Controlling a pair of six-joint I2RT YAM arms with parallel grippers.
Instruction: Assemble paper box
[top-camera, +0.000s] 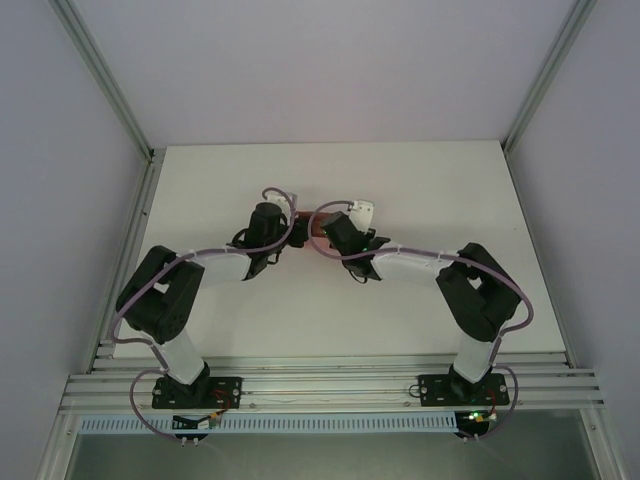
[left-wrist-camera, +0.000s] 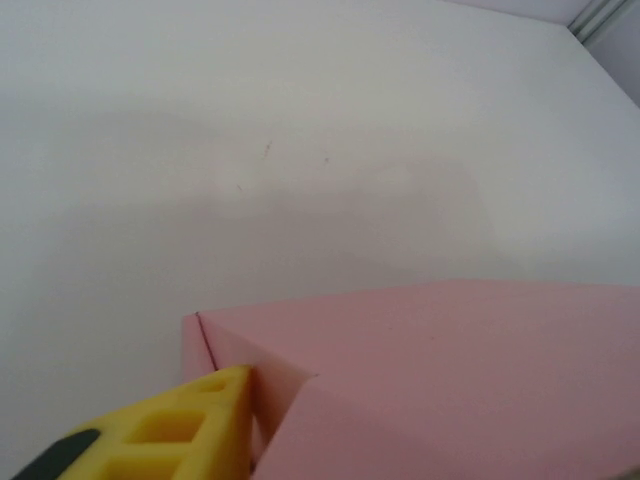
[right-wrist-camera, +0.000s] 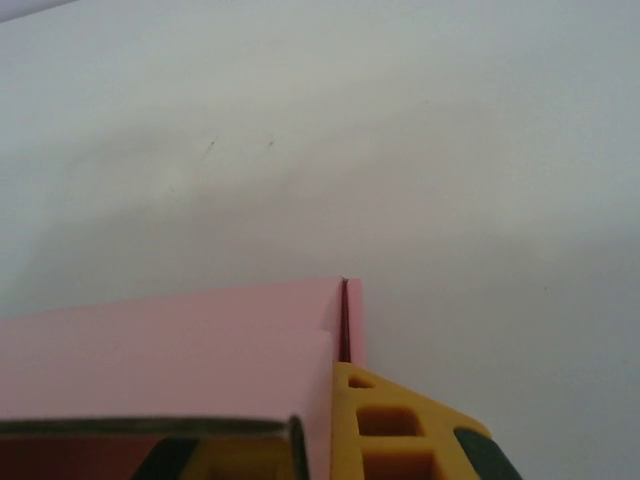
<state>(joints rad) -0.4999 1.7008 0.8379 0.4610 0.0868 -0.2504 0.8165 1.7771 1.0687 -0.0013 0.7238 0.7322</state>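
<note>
Right gripper (right-wrist-camera: 322, 430) is clamped tight on an upright wall of the paper box (right-wrist-camera: 170, 350), with the thin pink card pinched between its yellow plastic fingers (right-wrist-camera: 400, 435), which are moulded with square cut-outs. Left gripper (top-camera: 292, 230) shows one yellow finger (left-wrist-camera: 170, 435) touching the box's near corner. Its partner is cut off, so I cannot tell how far it is parted or whether it holds anything. The box is smooth, matte, plain pink card with crisp creases, a flat broad panel and a narrow dark slit at each visible corner. It is at the middle of the white matte table (left-wrist-camera: 300, 150), between the two grippers. From above it is a mere reddish sliver, largely hidden by both grippers.
</note>
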